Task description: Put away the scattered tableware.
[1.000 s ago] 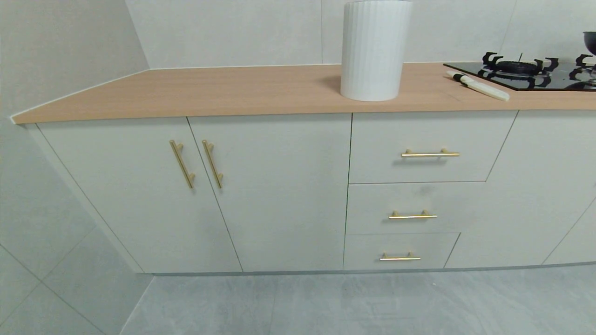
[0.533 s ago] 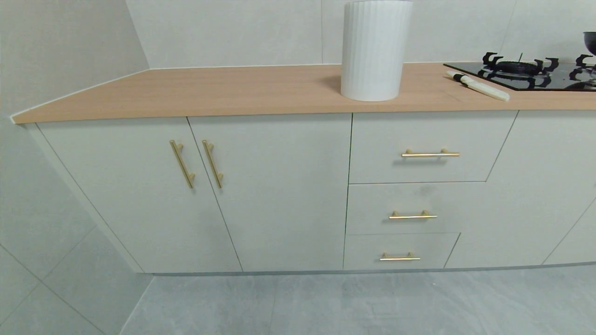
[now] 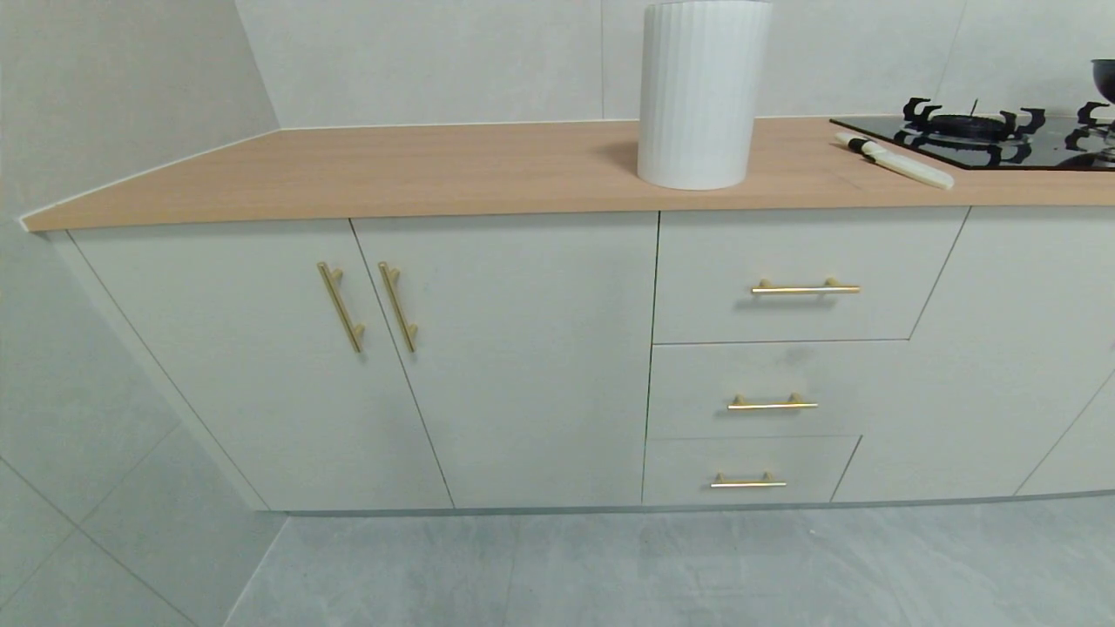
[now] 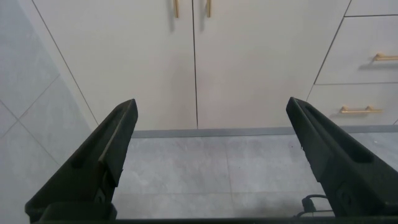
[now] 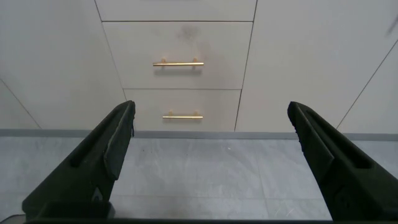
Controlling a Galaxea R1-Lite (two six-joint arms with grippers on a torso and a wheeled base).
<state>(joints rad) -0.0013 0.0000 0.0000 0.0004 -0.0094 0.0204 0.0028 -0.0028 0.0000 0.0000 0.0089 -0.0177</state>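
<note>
- Left gripper (image 4: 211,109): spread wide, nothing between the fingers, held low in front of the double doors (image 4: 196,59) with grey floor (image 4: 211,165) below.
- Right gripper (image 5: 211,111): same deal, wide apart and empty, low down facing the lower drawers (image 5: 178,56).
- Cabinet front (image 3: 523,357): pale, all shut, two doors on the left and a stack of three drawers on the right, all with gold bar handles (image 3: 805,287).
- Wooden countertop (image 3: 392,170) running along the top.
- Tall white ribbed container (image 3: 701,94) upright on the counter, above the top drawer.
- Black hob (image 3: 984,139) at the far right.
- White utensil (image 3: 893,159) with a black band, lying flat on the counter just beside the hob's near edge, right of the container. Way up above both grippers and well apart from them, over on the right gripper's side.
</note>
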